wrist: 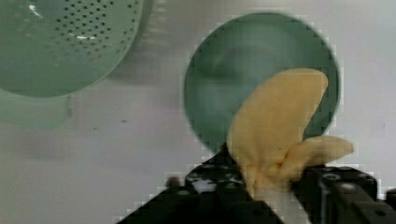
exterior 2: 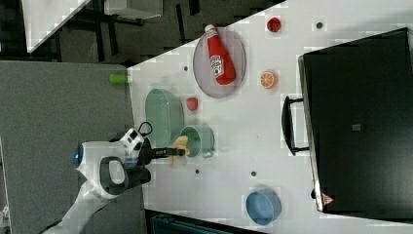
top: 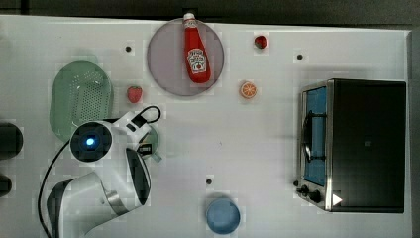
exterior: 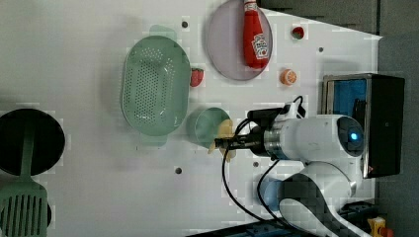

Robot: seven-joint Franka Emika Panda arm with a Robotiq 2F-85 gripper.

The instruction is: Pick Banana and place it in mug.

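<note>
Right now the gripper (wrist: 275,186) has its jaws w/ the banana (wrist: 275,126) between them, one finger (wrist: 219,179) on each side, fruit sticking out over the mug (wrist: 219,79) opening; can't tell if they're clamped or loosened. Banana tip overlaps the mug rim at approx 4 o'clock in the wrist view. In the left view the banana (exterior: 225,136) is at the mug's (exterior: 205,127) 3 o'clock edge, colander (exterior: 155,84) just beside the mug at 10 o'clock. Ketchup bottle (top: 196,49) lies on the plate (top: 163,59), well apart on the desk (top: 257,129).
</note>
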